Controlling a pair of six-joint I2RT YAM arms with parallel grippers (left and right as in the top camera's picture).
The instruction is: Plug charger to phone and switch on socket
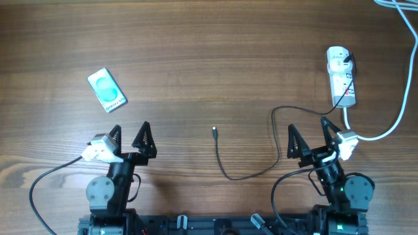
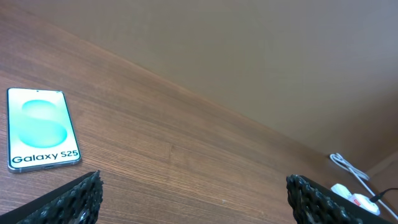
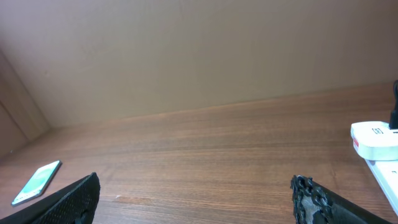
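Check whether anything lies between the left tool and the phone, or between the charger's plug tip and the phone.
Nothing visible does. Only bare table lies between the open left tool and the phone, and between the charger's plug tip and the phone.

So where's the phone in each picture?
Overhead: phone in the upper left, lying slanted.
Left wrist: phone at the left edge, screen facing up.
Right wrist: phone in the lower left, small and slanted.
Shared landmark: the white power strip, on the right side in all three.
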